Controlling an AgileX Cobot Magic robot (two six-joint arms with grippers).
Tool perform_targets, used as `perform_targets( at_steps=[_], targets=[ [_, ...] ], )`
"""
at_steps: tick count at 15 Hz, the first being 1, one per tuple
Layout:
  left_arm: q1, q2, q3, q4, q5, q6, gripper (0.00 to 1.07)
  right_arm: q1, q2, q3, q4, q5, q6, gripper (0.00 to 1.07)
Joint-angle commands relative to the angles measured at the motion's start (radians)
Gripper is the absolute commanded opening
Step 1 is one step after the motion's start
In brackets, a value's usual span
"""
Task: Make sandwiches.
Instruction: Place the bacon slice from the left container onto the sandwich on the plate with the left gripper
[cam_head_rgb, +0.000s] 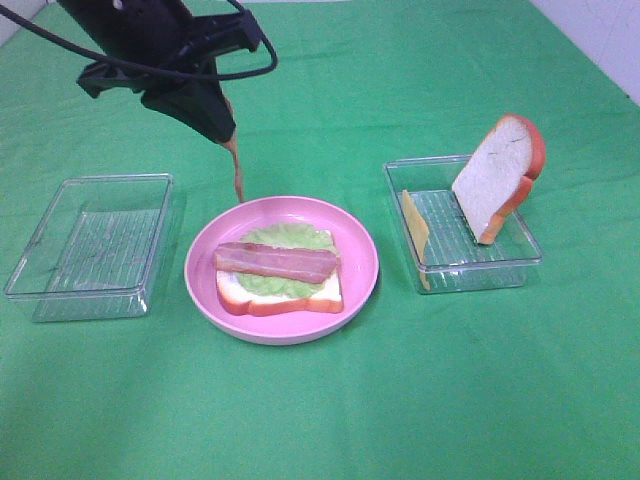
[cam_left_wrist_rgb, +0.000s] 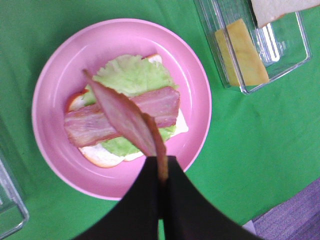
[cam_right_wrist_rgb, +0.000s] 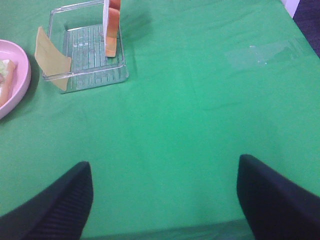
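Observation:
A pink plate (cam_head_rgb: 355, 290) in the middle holds a bread slice (cam_head_rgb: 285, 297) with pale green lettuce (cam_head_rgb: 283, 241) and one bacon strip (cam_head_rgb: 275, 262) across it. My left gripper (cam_head_rgb: 226, 135) hangs above the plate's far left rim, shut on a second bacon strip (cam_head_rgb: 236, 172) that dangles down. In the left wrist view this held strip (cam_left_wrist_rgb: 125, 116) hangs over the plate (cam_left_wrist_rgb: 55, 75) and the laid strip (cam_left_wrist_rgb: 162, 102). A second bread slice (cam_head_rgb: 498, 175) leans upright in the right clear tray (cam_head_rgb: 470, 265), with a yellow cheese slice (cam_head_rgb: 415, 232) against its left wall. My right gripper (cam_right_wrist_rgb: 165, 185) is open over bare cloth.
An empty clear tray (cam_head_rgb: 90, 245) sits left of the plate. Green cloth covers the table. The right tray (cam_right_wrist_rgb: 85, 50), its cheese (cam_right_wrist_rgb: 50, 57) and bread (cam_right_wrist_rgb: 112, 25) show at the far side of the right wrist view.

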Motion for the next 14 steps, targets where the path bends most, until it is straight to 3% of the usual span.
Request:
perform_targets(
  at_steps=[1,8,14],
  targets=[
    [-0.046,0.048,-0.005,-0.020,-0.051,0.004,0.00,-0.003,-0.029,0.002,0.003,-0.004,-0.008,0.77],
    [-0.149,0.149,-0.008,-0.075,-0.208,0.004,0.00,-0.003,-0.029,0.002,0.003,-0.004,-0.008,0.77],
    [-0.161,0.205,-0.015,-0.099,-0.201,0.004,0.00,-0.003,-0.029,0.002,0.003,-0.004,-0.008,0.77]
  ],
)
